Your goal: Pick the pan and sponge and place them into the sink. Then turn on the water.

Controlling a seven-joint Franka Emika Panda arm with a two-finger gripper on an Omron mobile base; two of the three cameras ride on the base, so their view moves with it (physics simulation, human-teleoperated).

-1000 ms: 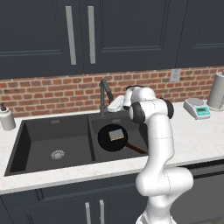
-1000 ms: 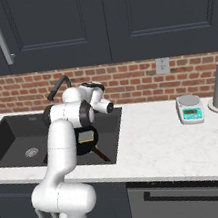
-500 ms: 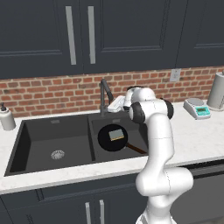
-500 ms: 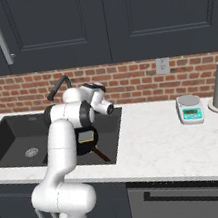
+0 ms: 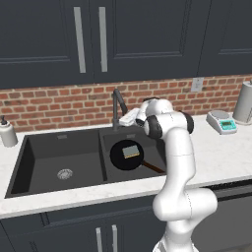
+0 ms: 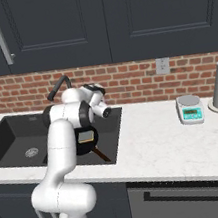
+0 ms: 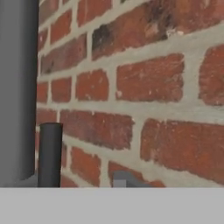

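The black pan [image 5: 120,158] lies in the smaller right basin of the dark sink [image 5: 44,162], its brown handle [image 5: 153,168] resting on the front right rim. On top of the pan sits the yellow sponge [image 5: 131,151]. In the right base view my arm partly covers the pan [image 6: 83,145] but not the sponge [image 6: 86,136]. My gripper [image 5: 128,118] is up behind the basin, right beside the dark faucet [image 5: 117,104] and facing the brick wall. The faucet post [image 7: 17,87] rises at the left of the hand view. The frames do not show how the jaws stand.
A soap dispenser [image 5: 7,133] stands left of the sink. On the right counter are a small kitchen scale [image 5: 221,120] and a paper towel roll [image 5: 242,102]. Dark cabinets hang above, and a brick backsplash [image 7: 148,83] is close ahead of the hand.
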